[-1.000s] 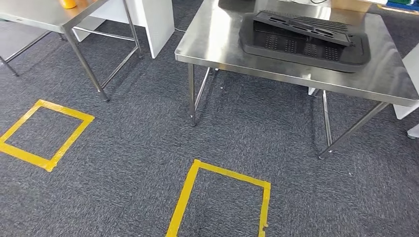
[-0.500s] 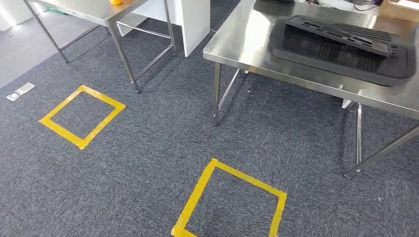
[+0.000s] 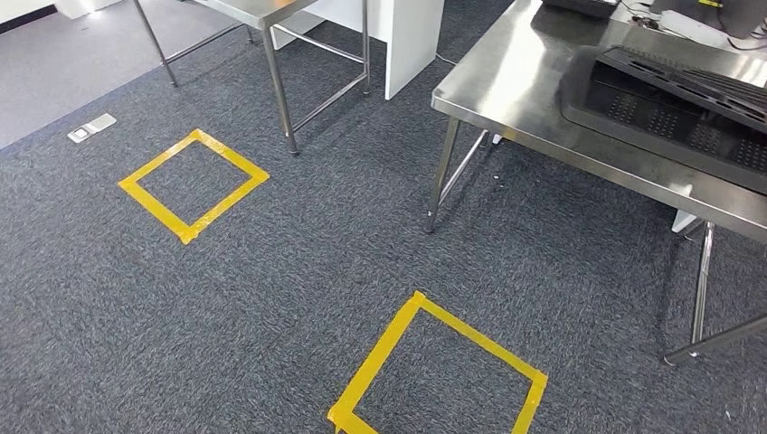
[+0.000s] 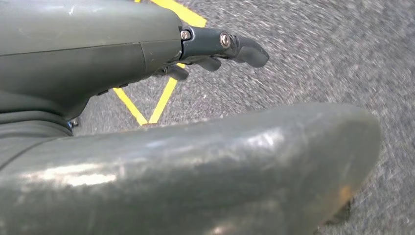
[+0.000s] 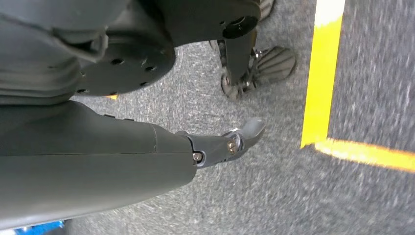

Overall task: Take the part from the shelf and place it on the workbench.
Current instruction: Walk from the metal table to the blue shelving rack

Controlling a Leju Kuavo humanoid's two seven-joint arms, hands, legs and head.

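Beside the bench (image 3: 534,90), the view has swung leftward: walking continues, part unfetched; both hands (image 4: 147,54) (image 5: 161,156) hang empty, fingers loosely apart.

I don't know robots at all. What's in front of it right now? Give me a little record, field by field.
floor: dark grey carpet
floor marks: near yellow tape square; far yellow tape square
workbench: steel table, at right
on the workbench: black perforated tray with a ribbed black panel lying tilted on it
second table: steel legs, farther back
small item: grey plate on the floor
left hand: hangs above the carpet, holds nothing
right hand: hangs above the carpet, holds nothing
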